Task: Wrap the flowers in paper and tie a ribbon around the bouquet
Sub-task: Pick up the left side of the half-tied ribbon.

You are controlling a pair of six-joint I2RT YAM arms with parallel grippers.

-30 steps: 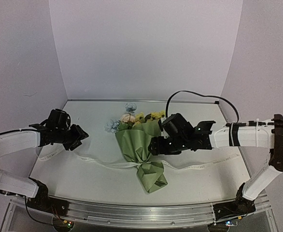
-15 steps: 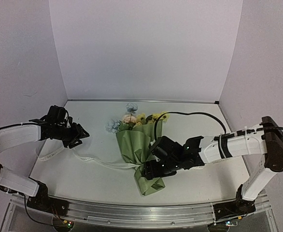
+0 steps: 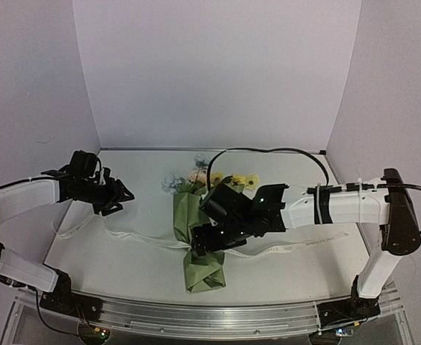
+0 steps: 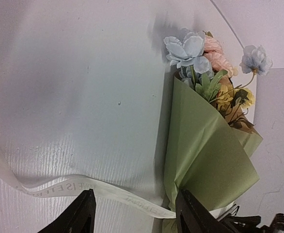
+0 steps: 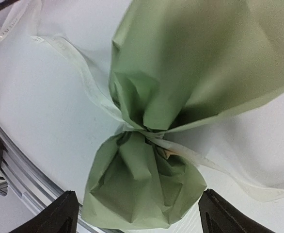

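"Olive paper, was that what lay nearest the arms?"

"Yes. The crumpled tail of the paper point(image 3: 205, 272) sat close to the near edge of the bench point(image 3: 124, 269). Just beyond it the bouquet point(image 3: 195, 215) narrowed to a waist. The ribbon point(image 3: 142, 241) crossed there, and its ends trailed flat on the bench to left and right."

"Which way did the bouquet run?"

"Its long axis ran near to far, with the tail toward the arms. The flowers point(image 3: 194, 175) were at the far end, above the wide rim. So the ribbon lay roughly square across it."

"And the fingers?"

"The right fingers point(image 3: 197, 242) hung directly over the waist, spread wide. The tail showed between them in the wrist view, and they gripped nothing that I could see. The left fingers point(image 3: 123, 194) were well apart to the left, also spread and empty. The left run of ribbon lay on the bench on their near side."

"Was it knotted?"

"I could not tell. The ribbon gathered at the waist, but no knot showed clearly."

"Which arm was better placed?"

"The right was plainly nearer the waist. I judged the left would have to drop toward the near edge to reach its end of ribbon."
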